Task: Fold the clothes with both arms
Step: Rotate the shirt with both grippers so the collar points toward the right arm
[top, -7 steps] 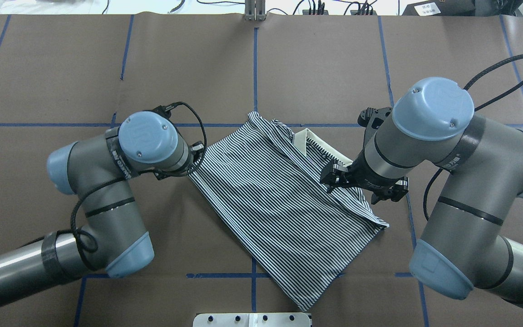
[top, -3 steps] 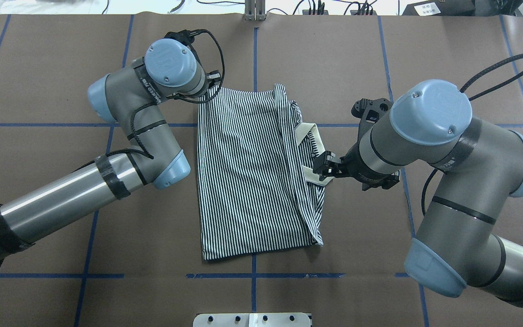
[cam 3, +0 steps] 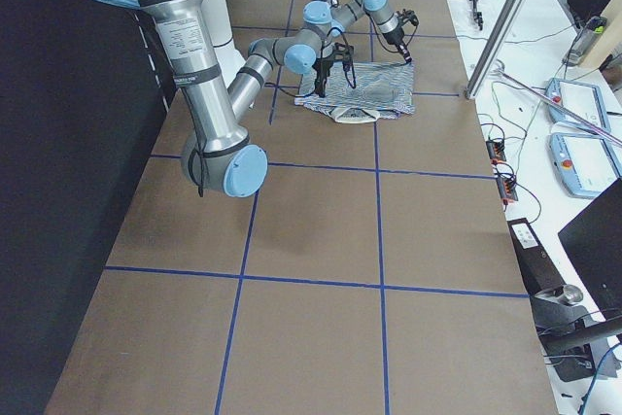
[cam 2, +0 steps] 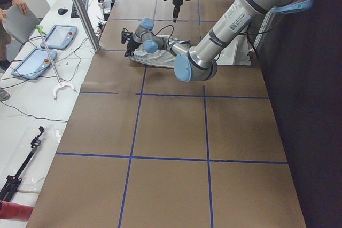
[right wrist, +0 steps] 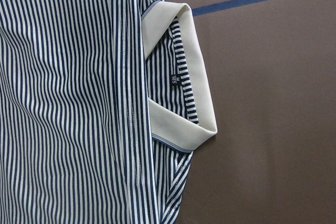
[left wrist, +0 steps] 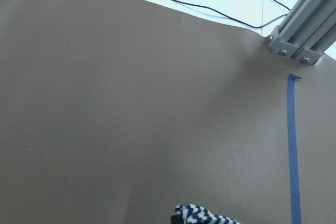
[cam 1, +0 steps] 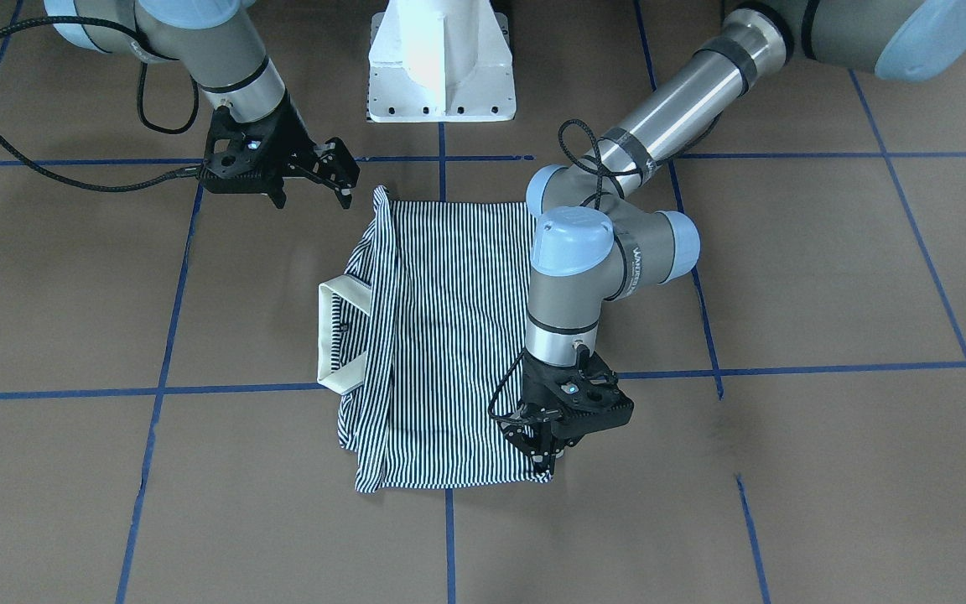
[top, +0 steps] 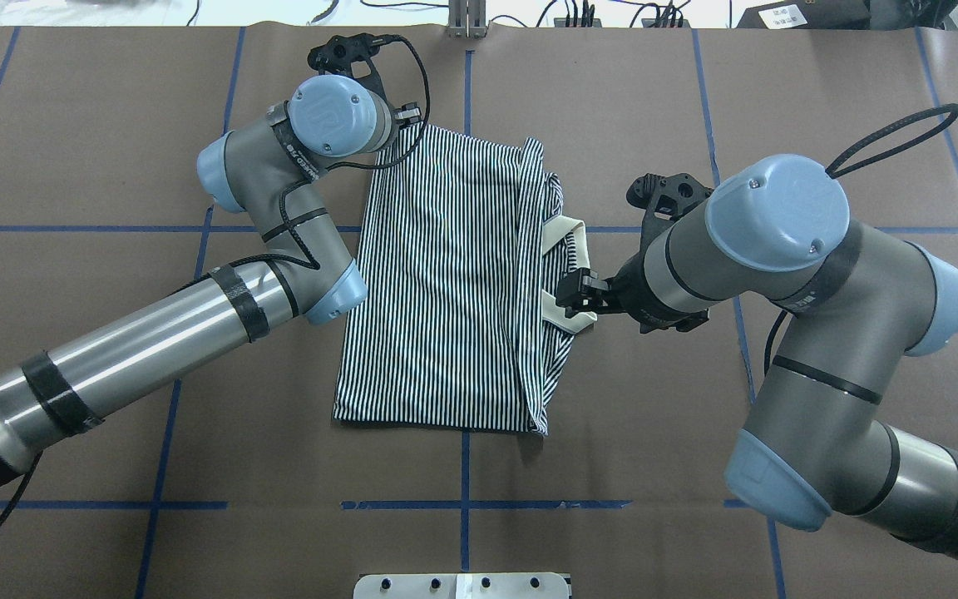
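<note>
Striped polo shirt (top: 446, 291) lies folded lengthwise on the brown table (top: 113, 166).
The left gripper (cam 1: 543, 455) pinches its far corner; the right gripper (cam 1: 314, 200) hangs above the cream collar (right wrist: 199, 77), jaws spread and empty.

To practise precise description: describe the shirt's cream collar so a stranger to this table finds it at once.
On the brown table with blue tape lines lies a folded navy-and-white striped polo shirt. On its edge facing the open right gripper, a plain cream fabric collar sticks out, the only unstriped part.
</note>
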You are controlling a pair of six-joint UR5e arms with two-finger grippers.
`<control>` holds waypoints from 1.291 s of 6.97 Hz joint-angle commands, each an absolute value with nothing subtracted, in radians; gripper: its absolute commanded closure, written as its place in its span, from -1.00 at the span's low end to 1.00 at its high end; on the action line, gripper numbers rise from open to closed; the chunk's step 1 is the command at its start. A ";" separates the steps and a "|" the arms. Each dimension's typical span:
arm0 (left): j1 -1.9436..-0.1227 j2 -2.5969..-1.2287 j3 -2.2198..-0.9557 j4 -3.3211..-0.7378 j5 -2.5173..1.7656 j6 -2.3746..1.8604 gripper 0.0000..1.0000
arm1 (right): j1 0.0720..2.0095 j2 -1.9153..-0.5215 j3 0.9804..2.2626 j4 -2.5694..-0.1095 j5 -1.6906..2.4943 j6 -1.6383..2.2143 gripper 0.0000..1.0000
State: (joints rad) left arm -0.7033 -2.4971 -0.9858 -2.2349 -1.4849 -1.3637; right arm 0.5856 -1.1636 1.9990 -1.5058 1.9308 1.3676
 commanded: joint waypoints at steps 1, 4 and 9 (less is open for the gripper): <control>-0.706 -2.510 -0.911 -2.296 -1.439 -1.355 0.19 | 0.581 -1.154 1.977 -1.491 1.896 1.364 -1.00; -0.786 -2.505 -0.913 -2.290 -1.560 -1.197 -1.00 | 0.578 -1.115 1.961 -1.499 1.884 1.339 -1.00; -0.812 -2.186 -1.689 -1.779 -1.804 -1.142 -1.00 | 0.537 -0.956 1.719 -1.508 1.810 1.290 -1.00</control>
State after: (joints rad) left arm -0.8186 -2.2524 -1.4579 -1.9611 -1.7876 -1.1666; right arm 0.5543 -0.9957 1.7805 -1.5077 1.8239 1.2990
